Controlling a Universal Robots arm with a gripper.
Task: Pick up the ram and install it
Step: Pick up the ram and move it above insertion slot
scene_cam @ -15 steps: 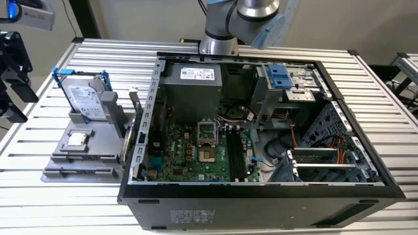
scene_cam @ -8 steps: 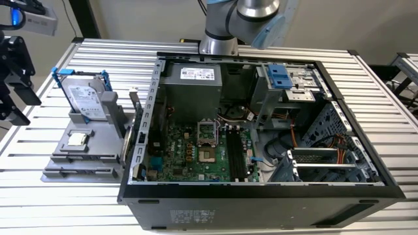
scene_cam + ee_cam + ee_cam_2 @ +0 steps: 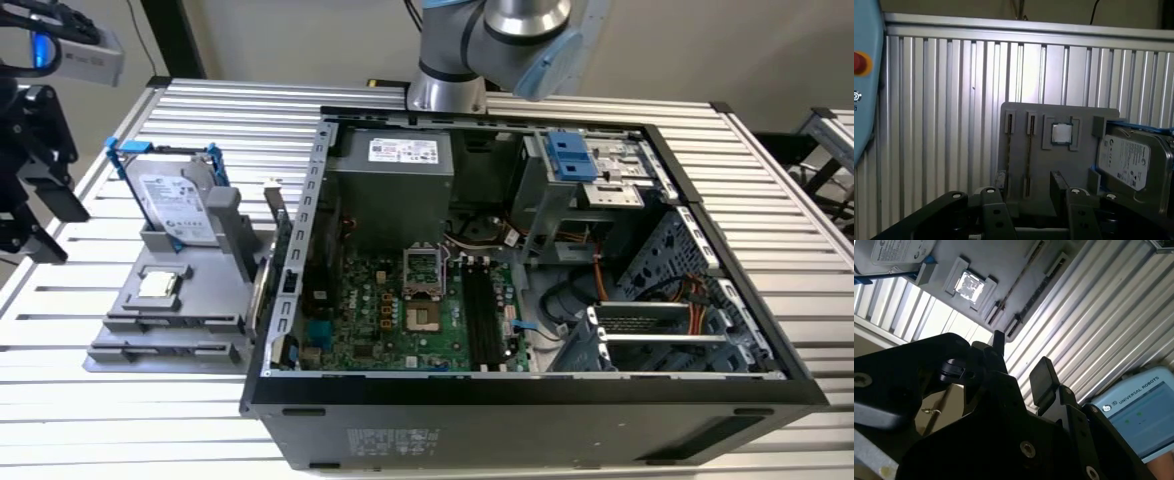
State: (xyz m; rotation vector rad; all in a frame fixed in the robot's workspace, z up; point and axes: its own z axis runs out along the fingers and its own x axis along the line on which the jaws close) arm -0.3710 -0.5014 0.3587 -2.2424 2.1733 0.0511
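Tool [image 3: 1024,186] positioned near the grey holder [image 3: 1054,165] on the ribbed tabletop [image 3: 944,125], fingers spread apart, nothing clamped, ram [image 3: 1028,160] seated on edge in a holder slot, beside the processor [image 3: 1061,133]

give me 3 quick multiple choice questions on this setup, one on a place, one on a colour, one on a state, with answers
1. In the exterior view, where does the grey holder stand?
A) on the exterior view's left of the computer case
B) on its right
C) inside it

2. What colour is the bracket on the hard drive?
A) red
B) blue
C) yellow

3. How are the fingers of the gripper?
A) shut tight
B) shut on the hard drive
C) open, nothing between them

Answers:
1 A, the holder sits against the case's outer wall on that side.
2 B, blue rails frame the drive.
3 C, both wrist views show an empty gap between the fingers, and the ram stands in the holder's slot.
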